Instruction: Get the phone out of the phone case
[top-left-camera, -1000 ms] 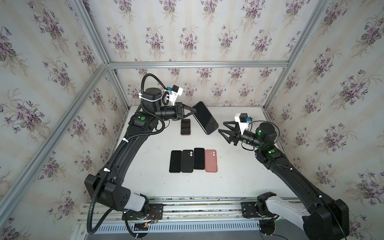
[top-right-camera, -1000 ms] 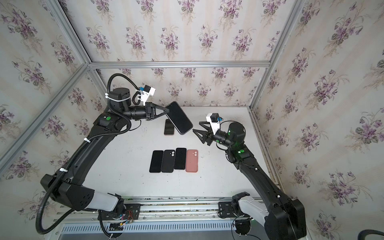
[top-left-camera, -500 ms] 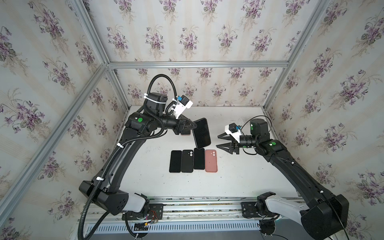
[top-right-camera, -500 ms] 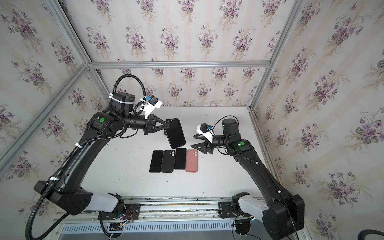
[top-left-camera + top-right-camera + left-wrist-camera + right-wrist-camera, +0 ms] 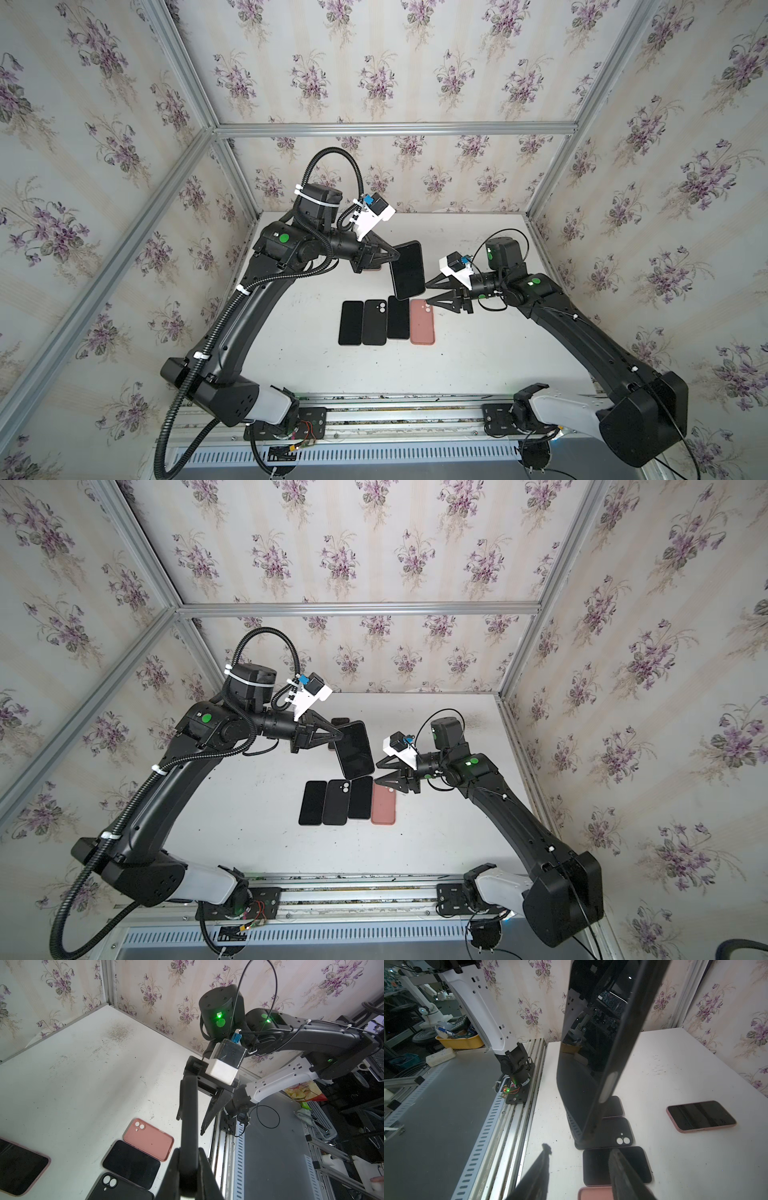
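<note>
**Thin pinch on a hanging phone, a full row lying well beneath**

The left gripper (image 5: 390,257) was clenched on the upper end of the cased phone (image 5: 408,270). The phone hung in the air over the middle of the table (image 5: 478,357), with its lower end well above the row laid out there. The right gripper (image 5: 427,294) stood at that lower corner with its jaws apart and nothing between them. In the right wrist view its fingers (image 5: 625,1176) were short of the phone's end and, as far as could be told, not touching it.

The left hold was a narrow pinch on one end of a long, smooth slab. Any push or pull at the far end would probably have levered the phone about those fingertips, so it could have twisted, slipped free and dropped onto the row. If the right jaws had closed on case and phone together rather than on the case lip alone, nothing would have come apart. On the rounded corner they might simply have skidded off.

Directly below lay the black phones (image 5: 398,318), a black case (image 5: 375,322) and a pink case (image 5: 422,322), side by side, with the right gripper's lower finger over the pink case. A pink-cased phone (image 5: 700,1116) lay farther back. The open room was to the right of the row, where the table was bare out to the side wall (image 5: 582,257) and forward to the rail (image 5: 395,411). The two grippers were near each other, which left little margin.
</note>
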`<action>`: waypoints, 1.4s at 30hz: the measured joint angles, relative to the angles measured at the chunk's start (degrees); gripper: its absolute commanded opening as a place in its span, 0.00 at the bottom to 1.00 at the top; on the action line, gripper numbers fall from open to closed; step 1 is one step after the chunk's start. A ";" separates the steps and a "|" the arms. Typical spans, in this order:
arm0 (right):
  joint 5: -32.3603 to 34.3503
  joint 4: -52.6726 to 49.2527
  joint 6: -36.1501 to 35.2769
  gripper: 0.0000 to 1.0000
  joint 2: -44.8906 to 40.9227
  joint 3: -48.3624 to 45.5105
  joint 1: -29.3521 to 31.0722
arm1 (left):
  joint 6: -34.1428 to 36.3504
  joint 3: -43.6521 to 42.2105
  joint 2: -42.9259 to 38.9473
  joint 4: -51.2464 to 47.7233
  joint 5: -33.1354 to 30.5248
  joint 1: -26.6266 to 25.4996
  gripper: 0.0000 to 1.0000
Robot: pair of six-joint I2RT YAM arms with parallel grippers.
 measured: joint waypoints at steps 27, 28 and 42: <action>-2.40 -1.05 -0.46 0.23 1.81 1.86 0.79 | 0.52 1.60 1.51 -1.14 0.63 -0.59 0.00; -2.40 -1.07 -0.48 0.22 1.90 1.86 0.83 | 0.55 1.62 1.57 -1.18 0.70 -0.59 0.00; -3.65 -3.13 -0.74 0.00 2.51 2.73 1.84 | 2.19 4.90 4.22 -2.51 4.55 -0.63 0.00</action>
